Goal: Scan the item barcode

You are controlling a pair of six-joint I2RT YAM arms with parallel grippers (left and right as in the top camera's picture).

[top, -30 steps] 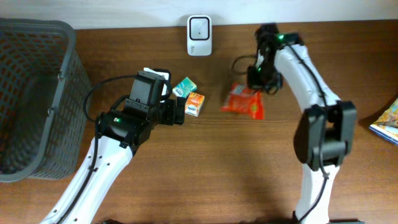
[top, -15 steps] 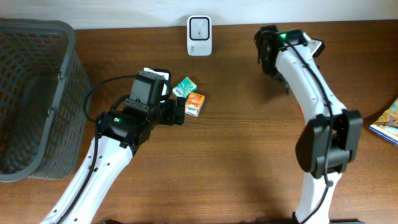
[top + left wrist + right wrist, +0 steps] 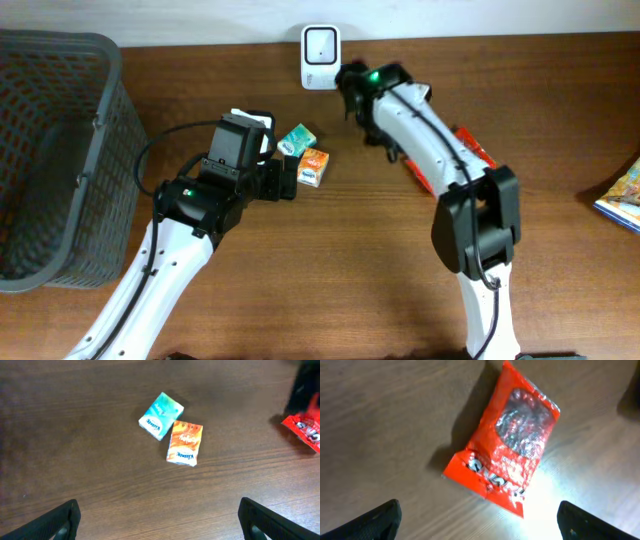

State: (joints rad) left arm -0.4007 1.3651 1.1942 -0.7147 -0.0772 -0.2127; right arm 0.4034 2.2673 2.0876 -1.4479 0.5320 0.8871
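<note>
Fingers, right: my right gripper (image 3: 480, 525) had its jaws spread wide with nothing between them, above the red packet (image 3: 505, 442).
Fingers, left: my left gripper (image 3: 160, 525) was likewise wide and empty, over bare wood near the tissue packs.
Packet place: flat on the table's back half, right of middle, partly under my right arm.
Packet axis: diagonal, one end toward the back-right corner. In the wrist view the window end sat upper right and the lettered end lower left.
Scanner (image 3: 320, 44): at the middle of the back edge.
Tissue packs: teal pack (image 3: 161, 415) and orange pack (image 3: 185, 443), just beside each other.
Table (image 3: 330, 280): dark wood grain.
Room: grey basket (image 3: 60, 150) at the left edge, pale wall (image 3: 200, 20) behind.
</note>
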